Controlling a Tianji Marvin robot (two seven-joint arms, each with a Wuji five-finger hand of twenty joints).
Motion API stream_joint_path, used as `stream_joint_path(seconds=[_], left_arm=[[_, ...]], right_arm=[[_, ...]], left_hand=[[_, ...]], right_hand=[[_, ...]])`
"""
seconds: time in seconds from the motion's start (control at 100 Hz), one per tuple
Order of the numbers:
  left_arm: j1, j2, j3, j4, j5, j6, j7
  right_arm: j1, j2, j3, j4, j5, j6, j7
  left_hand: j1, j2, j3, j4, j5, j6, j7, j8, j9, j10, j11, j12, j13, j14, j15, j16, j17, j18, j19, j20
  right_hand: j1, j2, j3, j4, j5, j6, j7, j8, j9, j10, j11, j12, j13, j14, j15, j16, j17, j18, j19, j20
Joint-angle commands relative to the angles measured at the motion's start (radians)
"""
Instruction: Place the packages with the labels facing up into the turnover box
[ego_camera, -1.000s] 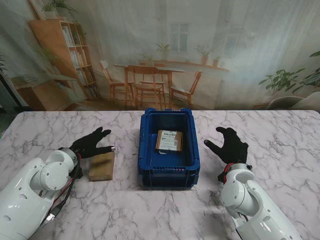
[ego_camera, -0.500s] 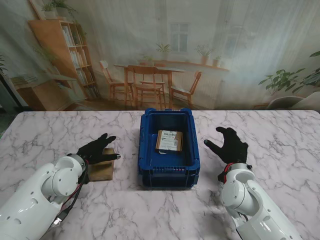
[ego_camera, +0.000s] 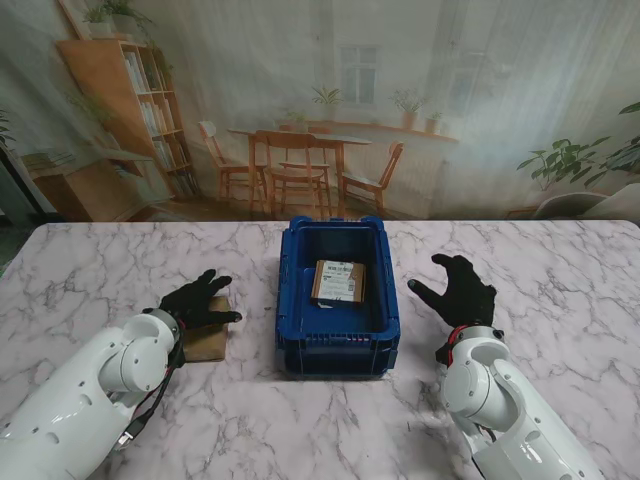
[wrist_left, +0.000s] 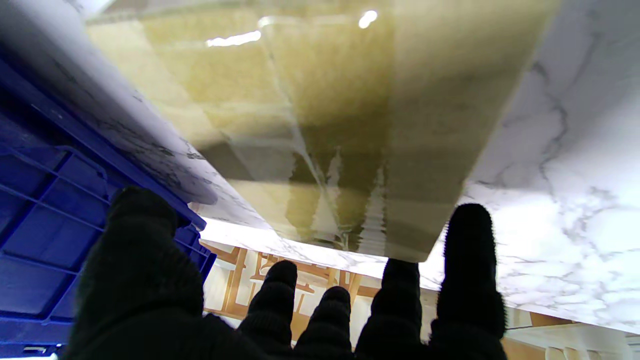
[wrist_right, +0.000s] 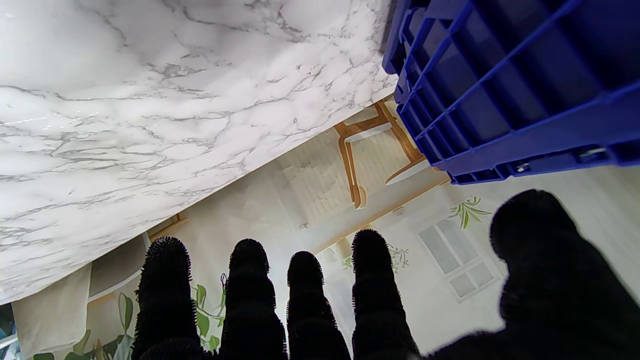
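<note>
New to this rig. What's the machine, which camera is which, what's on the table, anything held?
It is a two-armed robot with five-finger hands in black gloves. The wide picture looks down from its stand; the other two come from wrist cameras looking along the fingers, shown upside down. On the marble table stands a blue turnover box with one labelled package inside. A plain brown package lies on the robot's left of the box. The left hand spreads over it, no grip visible. The right hand is open, holding nothing.

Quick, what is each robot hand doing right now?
Left robot hand: open, fingers spread over the brown package, not gripping.
Right robot hand: open, holding nothing.
</note>
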Motion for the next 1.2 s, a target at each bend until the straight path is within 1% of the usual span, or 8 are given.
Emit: stream_joint_path(seconds=[0.0, 0.13, 0.24, 0.41, 0.6, 0.86, 1.04, 1.19], left_arm=[[0.004, -0.002, 0.004, 0.004, 0.009, 0.005, -0.017], [0.001, 0.003, 0.012, 0.010, 0.031, 0.000, -0.029], [-0.006, 0.007, 0.023, 0.027, 0.058, -0.018, -0.026], [-0.012, 0.009, 0.036, 0.040, 0.074, -0.022, -0.021], [-0.005, 0.008, 0.034, 0.037, 0.083, -0.002, -0.021], [-0.001, 0.007, 0.023, 0.042, 0.097, -0.008, 0.002], [0.004, 0.007, 0.013, 0.042, 0.108, -0.021, 0.014], [0.022, 0.003, -0.015, 0.020, 0.123, -0.012, 0.042]], right_arm=[[0.002, -0.002, -0.004, 0.006, 0.002, 0.007, 0.003], [0.005, -0.002, -0.006, 0.009, 0.004, 0.007, 0.006], [0.007, -0.002, -0.008, 0.011, 0.005, 0.007, 0.007], [0.007, -0.004, -0.008, 0.011, 0.009, 0.008, 0.004], [0.008, -0.005, -0.008, 0.012, 0.013, 0.010, 0.003], [0.010, -0.005, -0.010, 0.014, 0.016, 0.012, 0.004], [0.011, -0.006, -0.011, 0.015, 0.017, 0.012, 0.002], [0.010, -0.006, -0.010, 0.015, 0.018, 0.011, 0.000]], left_hand=[[0.014, -0.039, 0.003, 0.000, 0.024, 0.023, 0.022, 0.038, -0.014, 0.016, 0.023, 0.061, 0.008, -0.019, 0.029, 0.019, 0.016, -0.012, 0.029, 0.019], [0.037, -0.100, 0.008, 0.002, 0.031, 0.017, 0.025, 0.061, -0.007, 0.024, 0.033, 0.101, 0.014, -0.022, 0.047, 0.042, 0.032, -0.054, 0.031, 0.016], [0.063, -0.123, 0.017, 0.001, 0.043, -0.015, -0.005, 0.037, -0.023, 0.022, -0.003, 0.078, -0.011, -0.024, 0.037, 0.051, 0.016, -0.133, 0.005, 0.000], [0.171, -0.133, 0.042, 0.028, 0.061, -0.025, 0.018, 0.029, -0.023, 0.026, 0.009, 0.048, -0.015, -0.027, 0.045, 0.054, 0.014, -0.168, 0.012, 0.001], [0.292, -0.125, 0.096, 0.101, 0.076, -0.039, 0.128, 0.184, 0.014, 0.041, 0.080, 0.208, 0.012, -0.031, 0.130, 0.184, 0.033, -0.221, 0.028, 0.003], [0.378, -0.105, 0.267, 0.162, 0.061, -0.111, 0.319, 0.407, 0.071, 0.036, 0.301, 0.443, 0.069, -0.042, 0.260, 0.401, 0.083, -0.329, 0.095, 0.017], [0.409, -0.104, 0.355, 0.175, 0.067, -0.139, 0.380, 0.424, 0.083, 0.033, 0.361, 0.477, 0.090, -0.038, 0.294, 0.452, 0.118, -0.392, 0.124, 0.020], [0.411, -0.114, 0.351, 0.160, 0.092, -0.119, 0.377, 0.398, 0.092, 0.040, 0.362, 0.467, 0.098, -0.030, 0.299, 0.460, 0.148, -0.413, 0.166, 0.032]], right_hand=[[0.007, 0.030, -0.018, 0.017, -0.029, 0.012, 0.007, -0.012, -0.020, 0.002, -0.008, -0.002, -0.023, -0.020, -0.018, 0.007, -0.019, -0.034, -0.018, 0.011], [0.007, 0.032, -0.020, 0.018, -0.030, 0.011, 0.007, -0.012, -0.020, 0.004, -0.010, -0.002, -0.023, -0.017, -0.018, 0.007, -0.019, -0.031, -0.018, 0.010], [0.008, 0.033, -0.022, 0.018, -0.030, 0.010, 0.007, -0.012, -0.020, 0.003, -0.010, -0.002, -0.023, -0.019, -0.018, 0.007, -0.020, -0.031, -0.018, 0.010], [0.009, 0.036, -0.025, 0.019, -0.030, 0.011, 0.007, -0.012, -0.020, 0.003, -0.010, -0.003, -0.024, -0.018, -0.019, 0.007, -0.020, -0.032, -0.018, 0.010], [0.010, 0.039, -0.028, 0.019, -0.031, 0.012, 0.007, -0.012, -0.019, 0.003, -0.010, -0.002, -0.024, -0.019, -0.019, 0.007, -0.021, -0.031, -0.019, 0.010], [0.012, 0.041, -0.032, 0.020, -0.031, 0.013, 0.007, -0.011, -0.019, 0.004, -0.010, -0.002, -0.024, -0.018, -0.019, 0.008, -0.021, -0.031, -0.019, 0.010], [0.013, 0.042, -0.033, 0.021, -0.030, 0.013, 0.008, -0.011, -0.020, 0.004, -0.009, -0.002, -0.024, -0.018, -0.019, 0.008, -0.021, -0.031, -0.018, 0.011], [0.014, 0.043, -0.034, 0.021, -0.031, 0.013, 0.008, -0.011, -0.019, 0.004, -0.008, -0.002, -0.024, -0.017, -0.019, 0.008, -0.021, -0.031, -0.018, 0.011]])
